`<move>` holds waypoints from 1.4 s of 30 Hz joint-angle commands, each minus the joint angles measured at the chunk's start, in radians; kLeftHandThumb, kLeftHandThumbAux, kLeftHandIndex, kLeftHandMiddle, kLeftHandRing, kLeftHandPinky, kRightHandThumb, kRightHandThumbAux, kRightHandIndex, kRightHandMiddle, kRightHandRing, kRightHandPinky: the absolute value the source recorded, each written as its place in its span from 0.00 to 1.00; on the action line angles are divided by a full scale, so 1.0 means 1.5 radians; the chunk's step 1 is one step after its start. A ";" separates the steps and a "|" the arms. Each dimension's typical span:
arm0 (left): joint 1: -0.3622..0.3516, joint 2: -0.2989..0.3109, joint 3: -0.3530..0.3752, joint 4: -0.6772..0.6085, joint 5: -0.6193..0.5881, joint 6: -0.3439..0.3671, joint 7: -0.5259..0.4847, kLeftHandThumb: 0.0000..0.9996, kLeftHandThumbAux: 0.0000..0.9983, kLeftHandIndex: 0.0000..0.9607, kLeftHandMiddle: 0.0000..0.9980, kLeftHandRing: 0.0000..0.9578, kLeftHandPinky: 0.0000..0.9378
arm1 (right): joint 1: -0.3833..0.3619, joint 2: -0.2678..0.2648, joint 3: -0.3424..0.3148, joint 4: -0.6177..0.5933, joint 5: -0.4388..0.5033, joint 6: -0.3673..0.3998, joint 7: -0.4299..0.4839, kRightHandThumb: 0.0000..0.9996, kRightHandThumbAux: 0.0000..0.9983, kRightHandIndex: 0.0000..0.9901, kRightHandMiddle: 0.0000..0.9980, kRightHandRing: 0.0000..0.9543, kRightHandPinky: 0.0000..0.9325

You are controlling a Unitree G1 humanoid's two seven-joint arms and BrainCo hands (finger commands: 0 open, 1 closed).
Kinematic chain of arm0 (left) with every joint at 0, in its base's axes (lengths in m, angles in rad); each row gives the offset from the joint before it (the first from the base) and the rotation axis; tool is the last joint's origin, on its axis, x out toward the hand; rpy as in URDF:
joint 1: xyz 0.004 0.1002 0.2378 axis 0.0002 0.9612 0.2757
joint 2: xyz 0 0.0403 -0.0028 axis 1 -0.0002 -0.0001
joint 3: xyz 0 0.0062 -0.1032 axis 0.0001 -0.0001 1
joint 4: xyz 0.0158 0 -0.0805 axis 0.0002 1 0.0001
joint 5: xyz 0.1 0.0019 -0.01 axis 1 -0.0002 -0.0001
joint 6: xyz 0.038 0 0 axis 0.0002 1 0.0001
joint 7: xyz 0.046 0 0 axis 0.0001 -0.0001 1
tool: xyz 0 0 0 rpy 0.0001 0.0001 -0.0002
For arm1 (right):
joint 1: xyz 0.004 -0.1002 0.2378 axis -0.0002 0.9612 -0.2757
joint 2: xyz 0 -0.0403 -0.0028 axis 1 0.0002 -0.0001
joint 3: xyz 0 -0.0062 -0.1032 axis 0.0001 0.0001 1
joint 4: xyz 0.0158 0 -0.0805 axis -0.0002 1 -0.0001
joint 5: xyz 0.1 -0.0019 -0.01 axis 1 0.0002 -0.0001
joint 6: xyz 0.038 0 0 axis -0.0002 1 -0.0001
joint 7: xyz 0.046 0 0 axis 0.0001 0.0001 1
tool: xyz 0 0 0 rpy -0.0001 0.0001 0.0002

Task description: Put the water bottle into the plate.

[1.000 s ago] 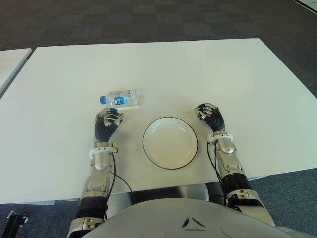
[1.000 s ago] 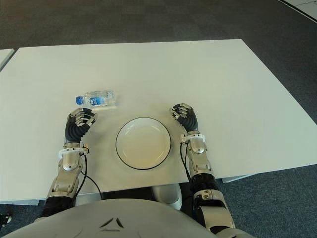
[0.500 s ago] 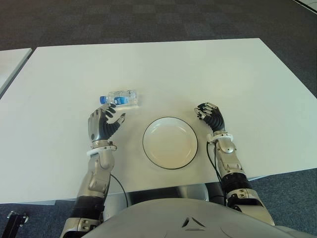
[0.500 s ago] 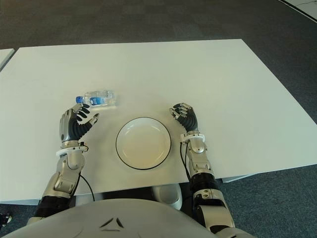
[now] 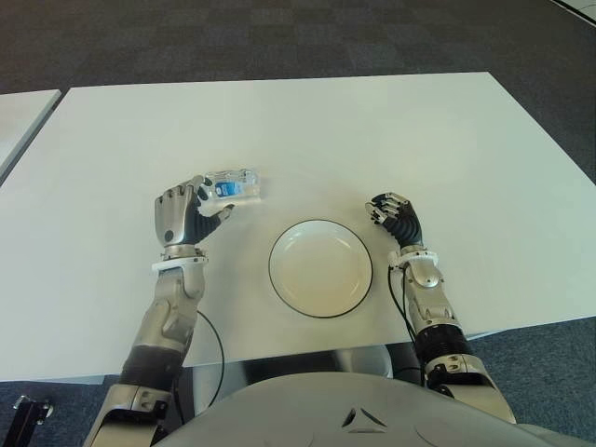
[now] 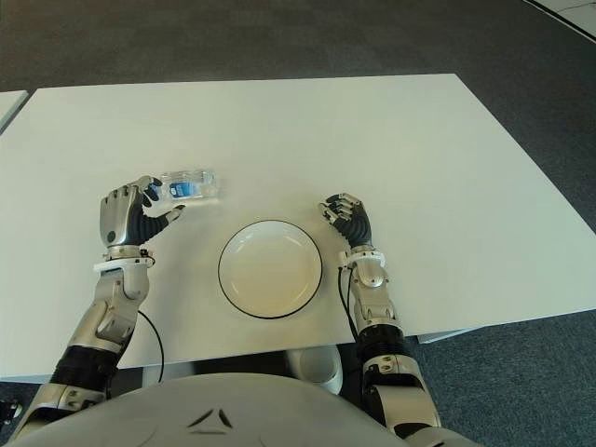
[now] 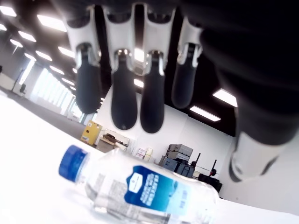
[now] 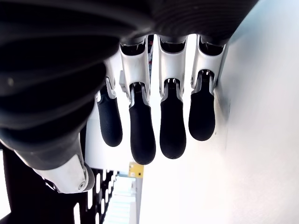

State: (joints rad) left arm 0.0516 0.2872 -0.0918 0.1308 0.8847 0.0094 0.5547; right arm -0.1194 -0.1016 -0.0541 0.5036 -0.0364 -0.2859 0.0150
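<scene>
A small clear water bottle (image 5: 235, 185) with a blue cap and blue label lies on its side on the white table (image 5: 307, 130), left of and beyond the plate. The white plate (image 5: 320, 268) with a dark rim sits near the front edge and holds nothing. My left hand (image 5: 189, 213) is at the bottle's cap end, open, its fingers (image 7: 124, 95) hanging above the bottle (image 7: 140, 192) without closing on it. My right hand (image 5: 395, 215) shows just right of the plate with relaxed fingers (image 8: 159, 126) holding nothing.
Another white table's corner (image 5: 20, 114) shows at the far left, with a gap between it and this one. Dark carpet (image 5: 279, 37) lies beyond the far edge. A black cable (image 5: 216, 337) hangs off the front edge by my left forearm.
My left hand has lifted, turned and travelled forward to the bottle's cap end, its fingers curling in slightly. The bottle, the plate and my right hand have stayed put.
</scene>
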 commanded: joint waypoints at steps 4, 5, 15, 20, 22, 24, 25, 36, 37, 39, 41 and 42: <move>-0.071 0.040 -0.023 0.109 0.010 -0.002 0.029 0.79 0.69 0.44 0.36 0.29 0.27 | 0.016 0.006 0.003 0.011 0.007 0.016 0.008 0.71 0.73 0.44 0.60 0.63 0.64; -0.095 0.047 -0.025 0.151 0.006 -0.012 0.040 0.71 0.66 0.34 0.28 0.22 0.19 | 0.016 0.006 0.003 0.010 0.008 0.017 0.009 0.71 0.73 0.44 0.60 0.63 0.64; -0.245 0.068 -0.079 0.443 0.003 -0.058 0.110 0.62 0.47 0.05 0.02 0.01 0.01 | 0.019 0.005 0.002 0.004 0.003 0.027 0.000 0.71 0.73 0.44 0.59 0.62 0.63; -0.289 0.069 -0.104 0.533 -0.006 -0.077 0.127 0.64 0.38 0.01 0.00 0.00 0.00 | 0.021 0.005 0.002 0.009 0.001 0.013 -0.001 0.71 0.73 0.44 0.59 0.62 0.64; -0.306 0.068 -0.115 0.565 -0.011 -0.082 0.129 0.64 0.35 0.00 0.00 0.00 0.00 | 0.022 0.005 0.003 0.008 0.001 0.012 -0.001 0.71 0.73 0.44 0.59 0.62 0.64; -0.320 0.066 -0.124 0.591 -0.016 -0.085 0.131 0.64 0.32 0.00 0.00 0.00 0.00 | 0.023 0.006 0.003 0.005 0.001 0.013 -0.001 0.71 0.73 0.44 0.60 0.62 0.64; -0.326 0.066 -0.129 0.601 -0.019 -0.086 0.133 0.65 0.30 0.00 0.00 0.00 0.00 | 0.024 0.006 0.003 0.004 0.001 0.013 0.000 0.71 0.73 0.44 0.60 0.62 0.64; -0.380 0.067 -0.189 0.691 -0.025 -0.086 0.128 0.63 0.24 0.00 0.00 0.00 0.00 | 0.035 0.010 0.004 -0.022 0.007 0.029 0.003 0.71 0.73 0.44 0.60 0.63 0.65; -0.384 0.068 -0.194 0.696 -0.025 -0.086 0.128 0.63 0.24 0.00 0.00 0.00 0.00 | 0.036 0.010 0.003 -0.024 0.007 0.031 0.003 0.71 0.73 0.44 0.60 0.63 0.65; -0.389 0.068 -0.204 0.705 -0.025 -0.086 0.128 0.63 0.23 0.00 0.00 0.00 0.00 | 0.037 0.010 0.003 -0.028 0.007 0.035 0.002 0.71 0.73 0.44 0.60 0.63 0.65; -0.394 0.068 -0.211 0.712 -0.027 -0.087 0.128 0.63 0.23 0.00 0.00 0.00 0.00 | 0.039 0.010 0.003 -0.031 0.007 0.037 0.001 0.71 0.73 0.44 0.60 0.63 0.65; -0.396 0.068 -0.215 0.716 -0.027 -0.087 0.128 0.63 0.23 0.00 0.00 0.00 0.00 | 0.040 0.010 0.002 -0.033 0.007 0.038 0.001 0.71 0.73 0.44 0.60 0.63 0.65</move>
State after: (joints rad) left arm -0.5283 0.3849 -0.3929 1.1782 0.8497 -0.1198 0.7472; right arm -0.0848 -0.0950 -0.0518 0.4457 -0.0328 -0.2693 0.0160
